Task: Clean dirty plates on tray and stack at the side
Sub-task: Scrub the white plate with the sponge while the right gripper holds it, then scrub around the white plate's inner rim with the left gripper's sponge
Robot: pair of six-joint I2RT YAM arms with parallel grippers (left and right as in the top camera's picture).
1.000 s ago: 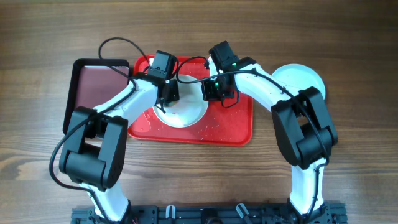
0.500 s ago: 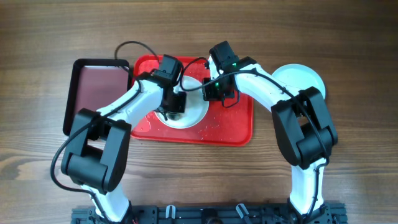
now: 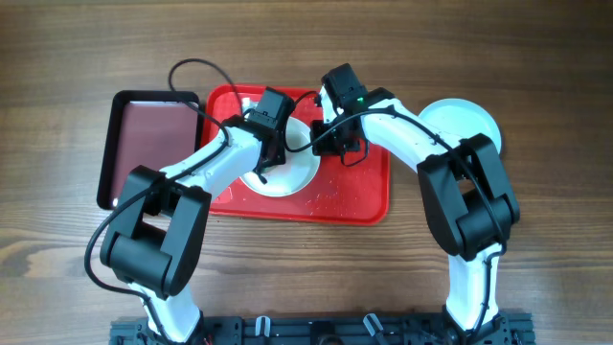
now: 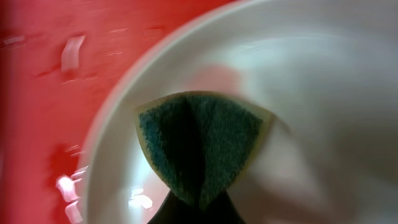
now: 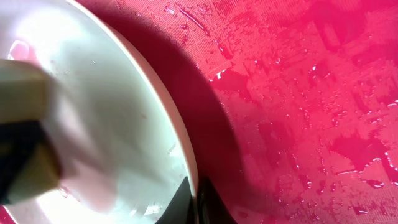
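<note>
Scrubbing stroke: left end effector (image 4: 196, 209), clamped on a folded green scouring sponge (image 4: 202, 140), is working on the round white plate (image 3: 287, 174) lying on the bright red plastic tray (image 3: 364, 196). The right end effector (image 5: 196, 198) pinches that plate's rim. Wiping appears under way, with stacking of this plate yet to come.

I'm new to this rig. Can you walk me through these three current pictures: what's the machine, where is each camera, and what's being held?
Two robot arms work at a wooden table. One picture looks straight down; the other two come from a camera on each wrist, very close up. On the table lie a wet red tray carrying a white plate, a maroon tray beside it, and a second plate off to the other side. The left gripper holds a green sponge against the white plate. The right gripper pinches that plate's rim, seemingly steadying it.
</note>
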